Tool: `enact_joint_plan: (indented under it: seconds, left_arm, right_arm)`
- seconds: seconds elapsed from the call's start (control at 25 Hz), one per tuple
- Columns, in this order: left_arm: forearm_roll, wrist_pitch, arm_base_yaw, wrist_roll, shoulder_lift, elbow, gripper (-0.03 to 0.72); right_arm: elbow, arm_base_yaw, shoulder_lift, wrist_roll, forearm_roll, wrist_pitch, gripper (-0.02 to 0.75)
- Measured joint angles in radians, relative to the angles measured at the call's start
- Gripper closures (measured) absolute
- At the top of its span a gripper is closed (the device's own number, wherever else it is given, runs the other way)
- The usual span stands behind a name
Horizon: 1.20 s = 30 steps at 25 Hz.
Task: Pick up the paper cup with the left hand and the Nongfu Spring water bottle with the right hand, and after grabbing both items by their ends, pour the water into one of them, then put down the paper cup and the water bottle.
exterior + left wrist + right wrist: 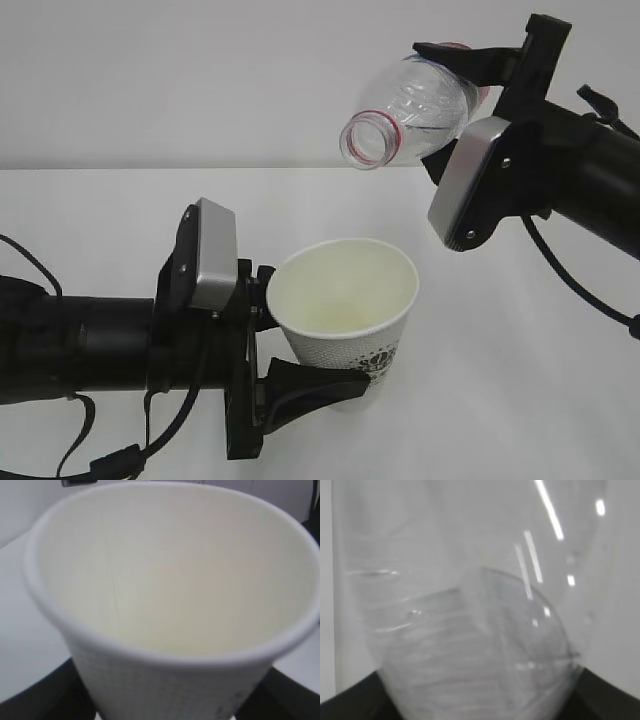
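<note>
The left tool grips the paper cup between its two fingers, mouth up. Up and to the right, the right tool clamps the Nongfu Spring water bottle, tilted with its open mouth down-left.

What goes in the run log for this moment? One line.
left tool: holds cup, upright | right tool: holds bottle, uncapped, tilted, mouth above cup | pour stream: none visible

White, dot-patterned paper cup, cream inside; clear bottle, red neck ring
</note>
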Motion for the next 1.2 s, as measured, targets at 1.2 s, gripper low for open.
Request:
enact_joint_plan:
  seconds: [1.2]
  left_arm:
    - [0.01, 0.048, 0.0, -0.111, -0.167, 0.0, 0.163]
  right_arm:
    - [-0.006, 0.0, -0.018, -0.008, -0.038, -0.015, 0.265]
